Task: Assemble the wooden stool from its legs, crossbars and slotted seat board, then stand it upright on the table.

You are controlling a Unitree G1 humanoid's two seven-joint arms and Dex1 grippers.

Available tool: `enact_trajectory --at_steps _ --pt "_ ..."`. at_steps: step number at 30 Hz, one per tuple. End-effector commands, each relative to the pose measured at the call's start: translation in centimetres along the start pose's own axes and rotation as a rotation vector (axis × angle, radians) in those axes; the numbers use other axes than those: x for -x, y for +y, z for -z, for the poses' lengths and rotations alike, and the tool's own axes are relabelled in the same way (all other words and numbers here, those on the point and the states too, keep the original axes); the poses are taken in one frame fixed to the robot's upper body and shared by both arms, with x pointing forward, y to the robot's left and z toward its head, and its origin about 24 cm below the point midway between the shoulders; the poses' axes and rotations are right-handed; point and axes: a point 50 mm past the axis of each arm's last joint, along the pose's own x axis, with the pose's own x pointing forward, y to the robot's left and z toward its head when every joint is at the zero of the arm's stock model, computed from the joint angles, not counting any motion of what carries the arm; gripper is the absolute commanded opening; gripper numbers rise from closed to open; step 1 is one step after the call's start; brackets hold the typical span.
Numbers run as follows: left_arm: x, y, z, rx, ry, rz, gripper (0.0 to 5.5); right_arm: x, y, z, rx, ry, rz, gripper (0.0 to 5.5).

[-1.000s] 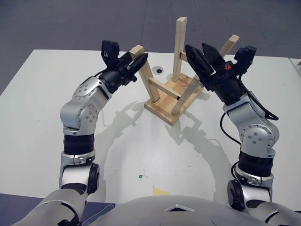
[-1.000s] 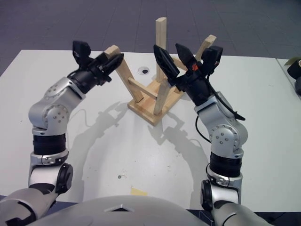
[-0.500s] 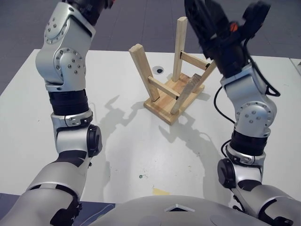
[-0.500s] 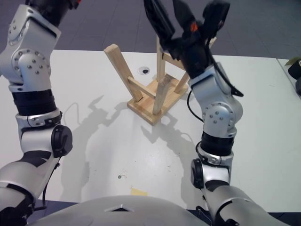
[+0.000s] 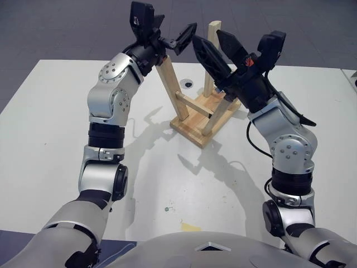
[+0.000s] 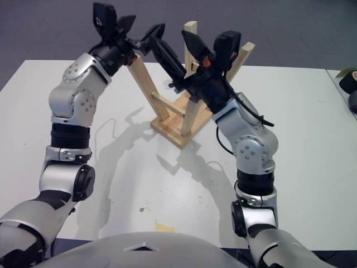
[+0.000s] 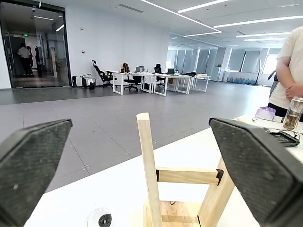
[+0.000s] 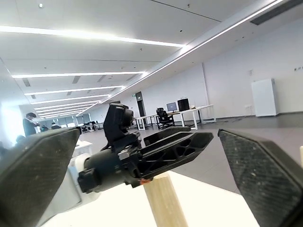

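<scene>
Both arms, raised high above the table half a second ago, have come back down to the stool's leg tops. Left gripper [image 5: 172,33]: it hangs just over the top of the near-left leg [image 8: 163,203], with its fingers pointing between 1 and 2 o'clock and spread wide. In its wrist view the pads [image 7: 33,161] flank a farther leg without touching it. Whether the gripper's body touches the leg beneath it cannot be told. Right gripper [image 5: 209,40]: its fingers point toward 10 o'clock and are likewise held well apart. The tips lie near the left gripper's and close on nothing.

Stool [image 5: 195,106]: it rests upside down, with the seat board [image 5: 195,134] flat on the surface, the legs splayed upward and the crossbars [image 7: 187,176] joining them. It stands at about 12 o'clock from the table's middle, toward the far edge.

Surface: a white table [image 5: 56,111] with a round grommet [image 5: 189,84] at 12 o'clock of the seat board. A yellow mark [image 5: 189,226] lies at 6 o'clock, by the near edge.

Room: a dark tiled floor [image 5: 67,28] lies beyond the table. The open office behind has desks [image 7: 142,78], glass doors [image 7: 33,47] and ceiling light strips [image 8: 94,40].
</scene>
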Motion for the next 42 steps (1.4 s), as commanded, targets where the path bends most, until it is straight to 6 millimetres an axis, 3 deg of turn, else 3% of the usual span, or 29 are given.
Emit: enact_trajectory --at_steps 1,6,10,14,17,20,22,25,29,31,33,35,39,42 --pt "1.8 -0.9 4.4 0.102 0.154 -0.019 5.39 3.5 -2.2 7.0 -0.122 0.283 0.189 5.40" --pt "2.1 -0.9 4.6 0.106 0.161 -0.034 5.39 2.8 -2.3 5.7 -0.129 0.183 0.189 5.40" --pt "2.0 -0.9 3.6 0.120 0.119 -0.044 5.39 2.5 -2.8 3.6 -0.215 0.031 0.183 5.40" --pt "2.1 -0.9 1.2 0.141 0.031 -0.044 5.39 3.0 -4.2 0.1 -0.348 -0.200 0.219 5.40" --pt "2.4 -0.2 -1.6 0.161 -0.081 -0.068 5.39 4.3 -6.1 -1.6 -0.424 -0.319 0.313 5.40" --pt "3.4 1.5 -5.1 0.204 -0.223 -0.118 5.39 6.2 -7.2 -0.2 -0.350 -0.195 0.419 5.40" --pt "4.3 2.7 -6.4 0.206 -0.267 -0.157 5.39 7.4 -7.3 0.9 -0.339 -0.136 0.456 5.40" --pt "5.4 4.2 -5.8 0.183 -0.220 -0.217 5.39 8.6 -7.4 1.3 -0.357 -0.154 0.505 5.40" --pt "6.1 4.1 -3.4 0.169 -0.130 -0.250 5.39 9.5 -7.6 2.1 -0.324 -0.079 0.553 5.40" --pt "6.2 4.0 -3.6 0.175 -0.143 -0.253 5.39 9.6 -5.7 3.7 -0.245 0.108 0.430 5.40" --pt "6.3 4.1 -4.1 0.167 -0.156 -0.251 5.39 9.7 -2.4 5.5 -0.240 0.285 0.205 5.40" --pt "6.3 4.2 -4.4 0.156 -0.159 -0.249 5.39 9.6 0.2 6.7 -0.276 0.366 0.048 5.40" --pt "6.0 3.9 -4.4 0.152 -0.156 -0.224 5.39 9.1 1.2 7.6 -0.289 0.380 0.007 5.40" --pt "6.3 4.2 -4.1 0.147 -0.144 -0.242 5.39 10.8 1.3 8.2 -0.374 0.427 -0.025 5.40"
